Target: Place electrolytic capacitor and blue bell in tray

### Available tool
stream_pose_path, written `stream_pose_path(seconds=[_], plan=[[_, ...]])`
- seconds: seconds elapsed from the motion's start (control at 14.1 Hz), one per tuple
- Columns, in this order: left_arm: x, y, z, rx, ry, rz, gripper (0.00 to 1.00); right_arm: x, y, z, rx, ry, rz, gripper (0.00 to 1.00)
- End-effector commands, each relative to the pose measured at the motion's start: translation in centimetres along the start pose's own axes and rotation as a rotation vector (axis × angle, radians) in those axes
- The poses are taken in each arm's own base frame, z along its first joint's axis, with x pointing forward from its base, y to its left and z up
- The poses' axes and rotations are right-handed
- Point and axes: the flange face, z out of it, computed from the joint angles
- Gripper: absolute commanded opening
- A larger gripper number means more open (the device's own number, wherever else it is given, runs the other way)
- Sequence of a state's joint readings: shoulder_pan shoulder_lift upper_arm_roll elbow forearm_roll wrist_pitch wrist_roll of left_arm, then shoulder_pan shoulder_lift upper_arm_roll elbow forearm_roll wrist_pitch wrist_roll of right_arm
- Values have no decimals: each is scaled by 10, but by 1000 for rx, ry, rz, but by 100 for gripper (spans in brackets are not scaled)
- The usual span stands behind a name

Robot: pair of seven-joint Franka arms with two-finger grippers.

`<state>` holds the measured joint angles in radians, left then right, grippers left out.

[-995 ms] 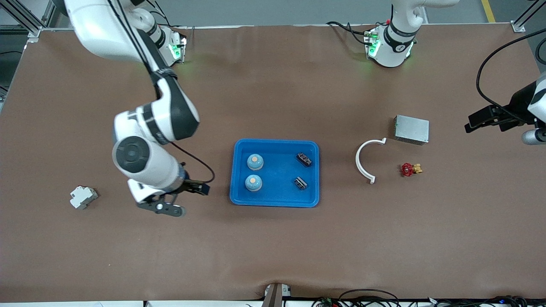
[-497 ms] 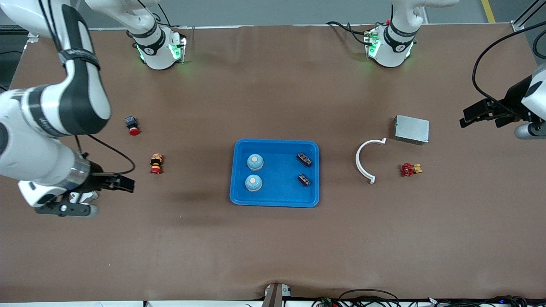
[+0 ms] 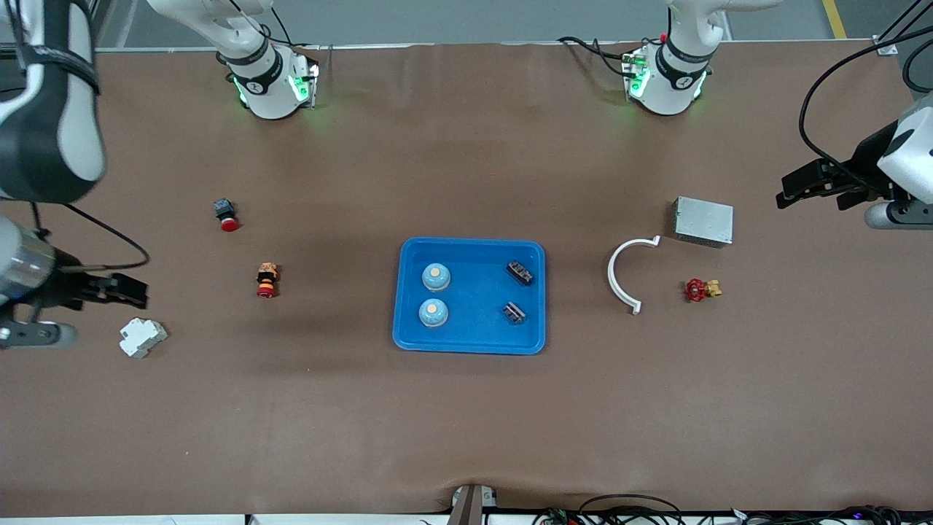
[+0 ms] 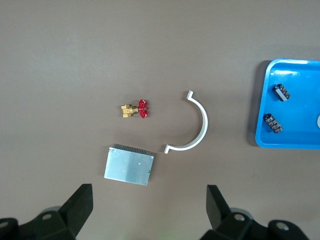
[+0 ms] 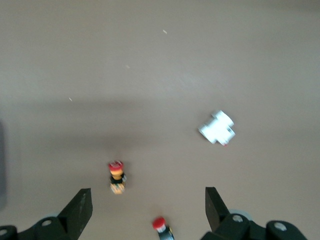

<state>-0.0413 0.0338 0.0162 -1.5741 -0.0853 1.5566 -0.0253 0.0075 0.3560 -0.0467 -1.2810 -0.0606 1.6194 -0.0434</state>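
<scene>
The blue tray (image 3: 474, 295) lies mid-table. In it stand two blue bells (image 3: 435, 275) (image 3: 433, 312) at the right arm's end. Two dark electrolytic capacitors (image 3: 520, 273) (image 3: 514, 313) lie at its other end. The left wrist view shows the tray's edge (image 4: 287, 142) and both capacitors (image 4: 281, 92) (image 4: 273, 123). My right gripper (image 3: 29, 334) hangs open and holds nothing at the right arm's end of the table, beside a white block (image 3: 143, 337). My left gripper (image 3: 898, 216) hangs open and holds nothing at the left arm's end, by the grey metal box (image 3: 703, 221).
A white curved clip (image 3: 627, 273) and a red valve (image 3: 700, 289) lie between the tray and the left arm's end. A red push button (image 3: 226, 214) and a red-yellow one (image 3: 267, 280) lie toward the right arm's end.
The right arm has swung away from the tray to its end of the table, uncovering the two push buttons. The left arm has drifted slightly. Both grippers stay open.
</scene>
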Motion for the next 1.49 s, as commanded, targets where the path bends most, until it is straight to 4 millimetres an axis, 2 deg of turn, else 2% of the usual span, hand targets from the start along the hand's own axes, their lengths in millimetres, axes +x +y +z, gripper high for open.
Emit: stream_pose_path(seconds=[0.0, 0.21, 0.43, 0.57, 0.85, 1.21, 1.42], plan=[[-6, -7, -6, 0, 2, -10, 100, -39, 31, -30, 8, -7, 31, 100], [-5, -12, -7, 1, 7, -22, 100, -71, 58, -30, 63, 16, 77, 100], [-4, -4, -7, 1, 12, -13, 100, -78, 69, -31, 96, 18, 103, 100], [-1, 5, 1, 7, 3, -31, 100, -83, 68, -37, 98, 16, 103, 100], [7, 20, 14, 72, -1, -3, 100, -85, 62, -33, 127, 7, 108, 100], [9, 18, 17, 76, -9, 6, 100, -87, 52, -35, 131, 0, 98, 100], [11, 16, 17, 79, -6, 9, 100, -87, 49, -28, 133, -8, 95, 100]])
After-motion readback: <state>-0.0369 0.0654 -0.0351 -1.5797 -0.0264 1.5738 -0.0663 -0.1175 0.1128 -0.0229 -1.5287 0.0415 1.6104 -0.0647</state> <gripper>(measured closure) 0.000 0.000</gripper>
